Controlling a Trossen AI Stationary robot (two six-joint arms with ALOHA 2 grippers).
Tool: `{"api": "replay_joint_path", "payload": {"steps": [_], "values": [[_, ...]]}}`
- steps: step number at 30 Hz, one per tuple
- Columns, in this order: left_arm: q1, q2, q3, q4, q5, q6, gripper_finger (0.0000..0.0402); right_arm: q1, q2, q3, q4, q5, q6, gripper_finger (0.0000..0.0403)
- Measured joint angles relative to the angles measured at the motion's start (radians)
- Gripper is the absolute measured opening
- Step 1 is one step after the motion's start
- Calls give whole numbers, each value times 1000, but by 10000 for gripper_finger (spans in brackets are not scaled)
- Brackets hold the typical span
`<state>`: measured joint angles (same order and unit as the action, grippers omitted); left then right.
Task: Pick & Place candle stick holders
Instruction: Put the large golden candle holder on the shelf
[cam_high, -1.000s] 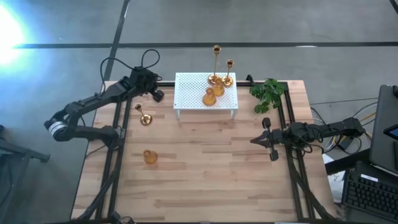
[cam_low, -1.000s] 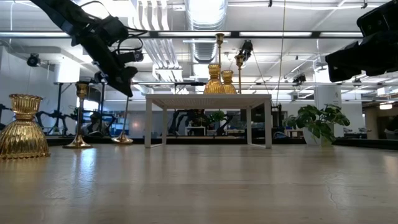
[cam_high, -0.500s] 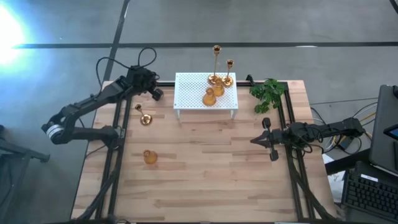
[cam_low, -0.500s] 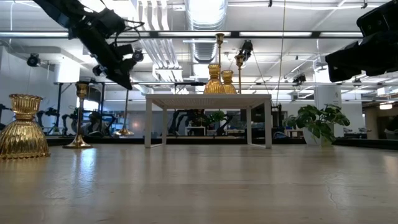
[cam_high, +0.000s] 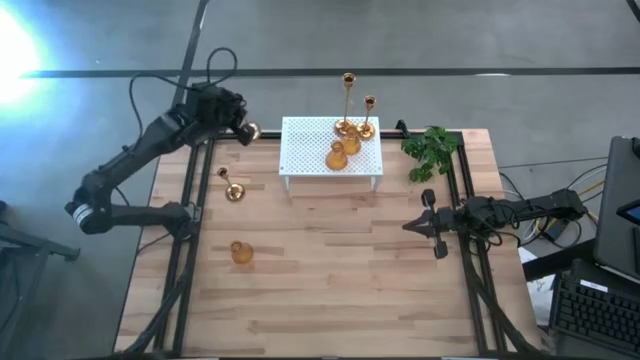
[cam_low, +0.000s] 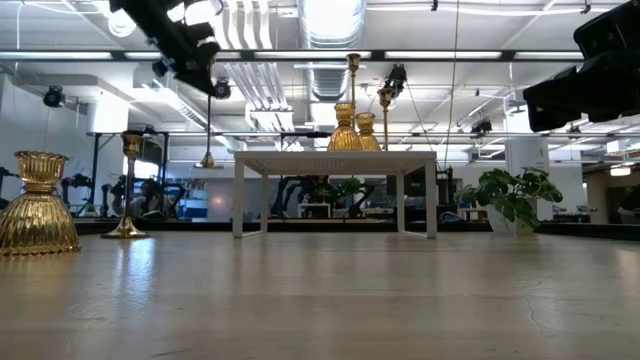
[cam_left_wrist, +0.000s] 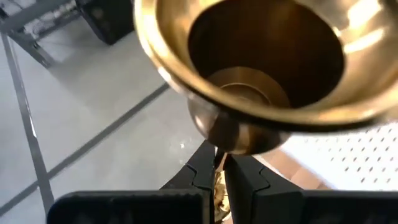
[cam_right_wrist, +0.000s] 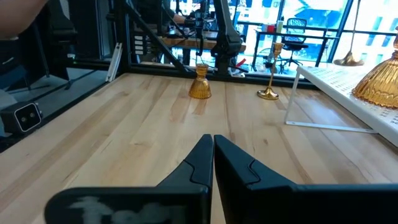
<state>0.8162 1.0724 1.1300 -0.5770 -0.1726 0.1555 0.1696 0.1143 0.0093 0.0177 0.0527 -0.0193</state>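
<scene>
Clamped on a tall thin candle stick holder (cam_high: 248, 131), my left claw (cam_high: 238, 127) hangs in the high view's upper left, beside the white stand (cam_high: 331, 150). Right claw (cam_high: 415, 224) waits closed, centre-right over the table (cam_high: 330, 280).

Strong white glare blooms at the upper left corner of the high view, washing out the floor there. The table (cam_high: 330, 270) is evenly lit, with only faint shadows. In the low view, bright ceiling lights backlight the scene. The close brass holder (cam_left_wrist: 261, 68) looms blurred, with bright reflections.
</scene>
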Motion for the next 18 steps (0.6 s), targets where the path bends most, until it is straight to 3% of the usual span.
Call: {"api": "replay_joint_path", "payload": {"steps": [4,13,18], "values": [[-1,1,78,-34,15,2,20,0,0,0,0,0,0,8],[-1,52,245,-52,237,-4,20,0,0,0,0,0,0,8],[-2,135,362,-97,285,6,20,0,0,0,0,0,0,8]]}}
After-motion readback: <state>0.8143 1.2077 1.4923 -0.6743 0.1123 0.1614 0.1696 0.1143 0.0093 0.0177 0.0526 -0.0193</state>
